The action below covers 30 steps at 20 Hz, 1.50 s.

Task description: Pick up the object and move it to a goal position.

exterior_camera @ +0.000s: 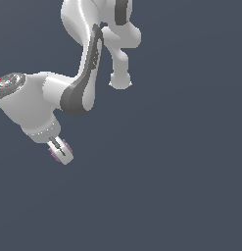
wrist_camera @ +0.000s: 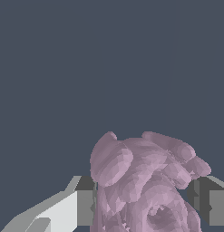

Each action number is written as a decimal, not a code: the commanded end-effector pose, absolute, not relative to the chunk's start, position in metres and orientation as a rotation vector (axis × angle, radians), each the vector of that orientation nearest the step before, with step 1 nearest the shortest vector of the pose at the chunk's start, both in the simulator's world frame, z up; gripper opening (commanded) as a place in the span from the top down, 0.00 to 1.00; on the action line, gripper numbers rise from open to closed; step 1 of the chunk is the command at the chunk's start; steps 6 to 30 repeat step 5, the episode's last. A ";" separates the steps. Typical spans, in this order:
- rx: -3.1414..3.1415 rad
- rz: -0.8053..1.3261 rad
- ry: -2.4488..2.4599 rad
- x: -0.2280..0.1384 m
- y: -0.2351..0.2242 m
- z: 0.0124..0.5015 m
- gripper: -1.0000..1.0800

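The claw [exterior_camera: 60, 150] is sitting low at the exterior view's left, at the end of the white arm [exterior_camera: 78, 88], and the object [wrist_camera: 145, 181], a pale pink-purple knobbly cluster, is lying directly between its two fingers rather than off to any side of it. In the wrist view the lump is filling the gap from one finger [wrist_camera: 81, 201] to the other, its flanks reaching both inner faces, so the claw is reading as clamped on the object and not standing apart. In the exterior view only small pink slivers are peeking out on either side of the fingertips, as the claw is hiding most of the thing from this angle. Its longer run appears to be going across the fingers, out on both sides of them, though the lumpy outline is making that hard to fix. Whether it is resting on the dark tabletop [exterior_camera: 166, 186] or already lifted clear is not something these views are settling. No goal marker is showing in either view, so the direction of the carry cannot be judged. No brand, label or writing is appearing anywhere.
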State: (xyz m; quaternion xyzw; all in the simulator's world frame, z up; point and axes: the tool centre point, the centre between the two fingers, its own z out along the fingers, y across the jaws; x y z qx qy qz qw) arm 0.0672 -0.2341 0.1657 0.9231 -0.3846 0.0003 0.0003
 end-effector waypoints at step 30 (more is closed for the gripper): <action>2.900 0.000 -1.207 0.070 -0.240 0.169 1.00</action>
